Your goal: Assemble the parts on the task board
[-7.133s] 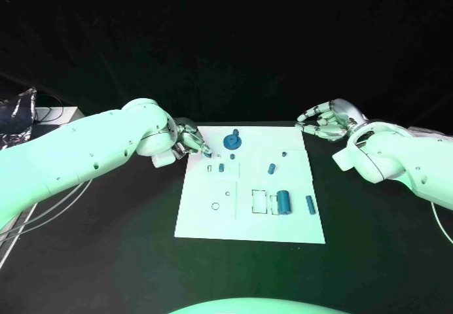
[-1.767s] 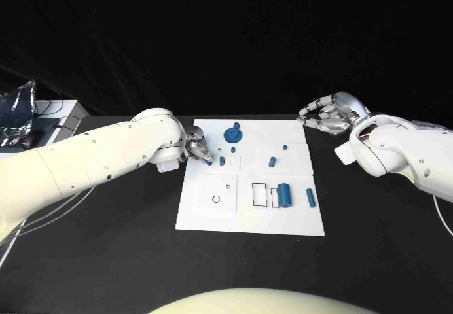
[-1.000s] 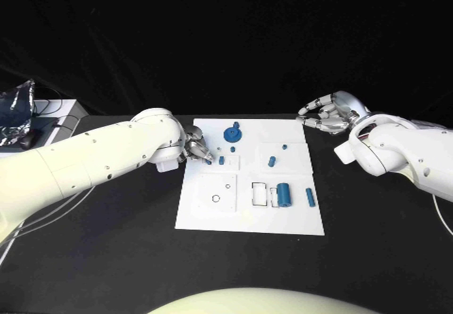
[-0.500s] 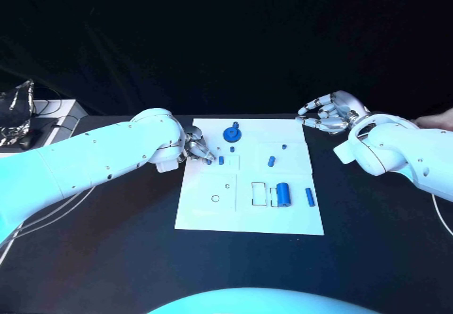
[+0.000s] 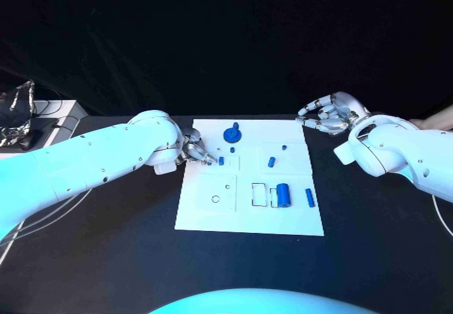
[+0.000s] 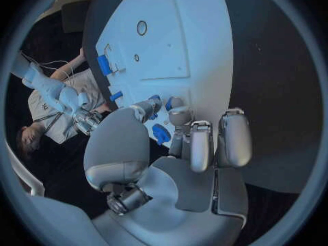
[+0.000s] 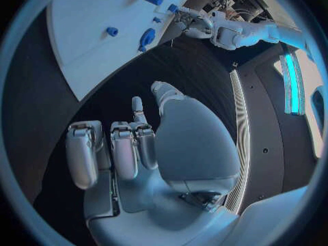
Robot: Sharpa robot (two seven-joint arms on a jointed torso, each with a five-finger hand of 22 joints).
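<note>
Task board (image 5: 250, 209): flat white plate, blue cylindrical parts (image 5: 283, 193)

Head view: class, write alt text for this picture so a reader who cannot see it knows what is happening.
A white task board lies on a black table with small blue parts on it. The robot's left hand reaches over the board's left edge, fingertips at a small blue part, while its right hand hovers off the board's far right corner, fingers curled, holding nothing.
</note>
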